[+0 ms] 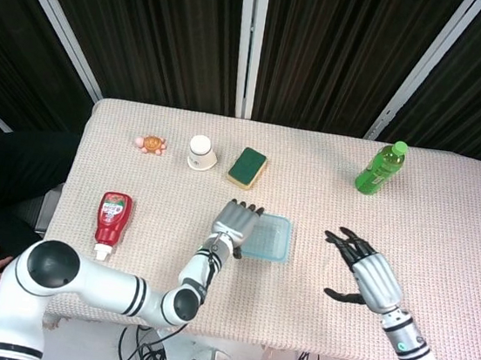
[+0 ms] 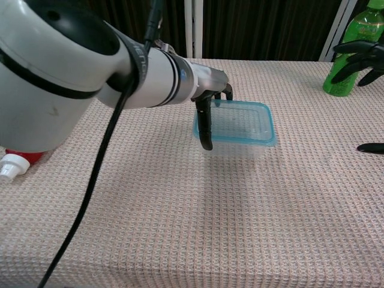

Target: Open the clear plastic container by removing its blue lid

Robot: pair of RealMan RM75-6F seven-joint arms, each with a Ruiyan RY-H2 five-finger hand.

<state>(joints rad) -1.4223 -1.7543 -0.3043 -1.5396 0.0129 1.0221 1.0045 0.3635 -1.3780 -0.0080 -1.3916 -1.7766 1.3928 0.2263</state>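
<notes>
Container mid-table; left robot hand at its left edge, right robot hand apart, right.
</notes>
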